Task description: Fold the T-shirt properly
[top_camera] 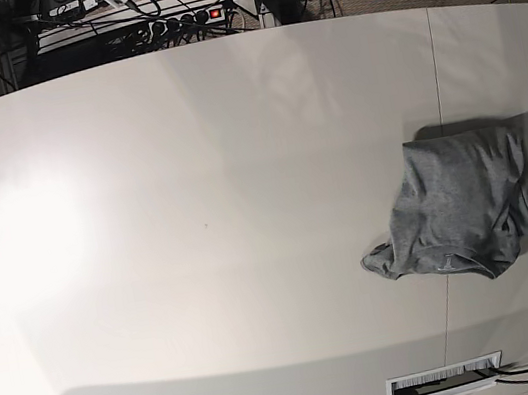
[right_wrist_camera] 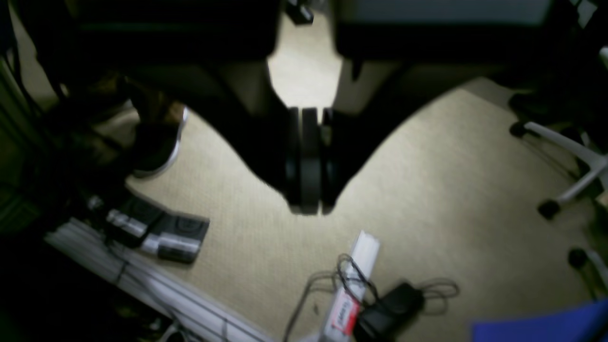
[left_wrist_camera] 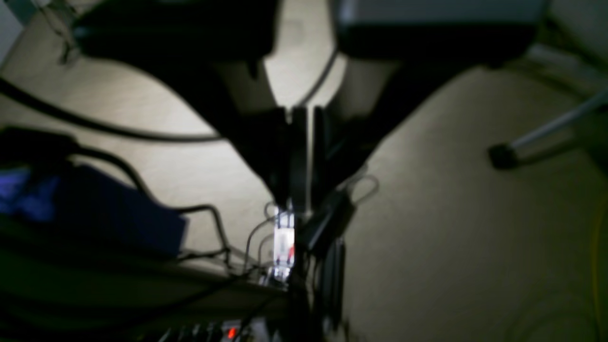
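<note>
Both claws moving off table, over floor: left gripper [left_wrist_camera: 304, 156] and right gripper [right_wrist_camera: 311, 161] closed, empty. T-shirt [top_camera: 462, 200] far from either, roughly bundled, looks unfinished. Next: reach, regrasp edge.

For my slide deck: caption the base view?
Grey T-shirt lies loosely bunched on the white table, no arms in view.

Your left pincer [left_wrist_camera: 300, 156] is black, two broad housings tapering to flat ribbed fingers. Your right pincer [right_wrist_camera: 311, 161] matches it: black, same wedge shape, with dark rounded pads [right_wrist_camera: 309, 156] at the tips.
</note>
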Controlling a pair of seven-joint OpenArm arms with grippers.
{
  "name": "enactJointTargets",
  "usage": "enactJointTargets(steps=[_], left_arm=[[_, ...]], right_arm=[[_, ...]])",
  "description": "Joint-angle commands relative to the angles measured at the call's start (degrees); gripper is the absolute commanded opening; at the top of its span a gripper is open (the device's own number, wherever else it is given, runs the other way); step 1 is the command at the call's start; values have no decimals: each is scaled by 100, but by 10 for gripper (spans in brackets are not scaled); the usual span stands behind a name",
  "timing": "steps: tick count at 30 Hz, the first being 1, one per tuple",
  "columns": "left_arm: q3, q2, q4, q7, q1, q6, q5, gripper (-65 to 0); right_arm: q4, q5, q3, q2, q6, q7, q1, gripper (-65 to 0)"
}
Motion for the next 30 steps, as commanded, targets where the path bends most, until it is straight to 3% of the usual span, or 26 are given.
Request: enactJointTargets(steps=[1,7,11,15,19,21,30], left_arm=[[15,-31,-251,-186,-20,-37,-46,-650],[450,-31,-2271,-793,-1078,-37,-48,-650],[887,-31,-3318,-813,-1740,-37,81,-650],[1484,-28,-3932,-1075,-2223,-13,400,-650],[2006,68,-4310,-1322,-2568,243,420,-650],[2146,227,-4463,-1340,-2702,439,424,-650],[2236,1003,-5051,-2286,-2907,726,1222,-650]], right_arm=[[-273,-13,-72,35,22,190,72,-650],[-2621,-105,-599,-33,-96,1316,1209,-650],[-4037,-105,-846,-343,-1056,1346,1954,-650],[-4948,-105,-957,-669,-1620,1421,2575,-650],[-5541,-96,-957,-970,-2927,1880,3025,-650],[-5838,-81,-957,-1091,-3331,2046,3222,-650],[-6649,267,-957,-1237,-3412,2124,3689,-650]])
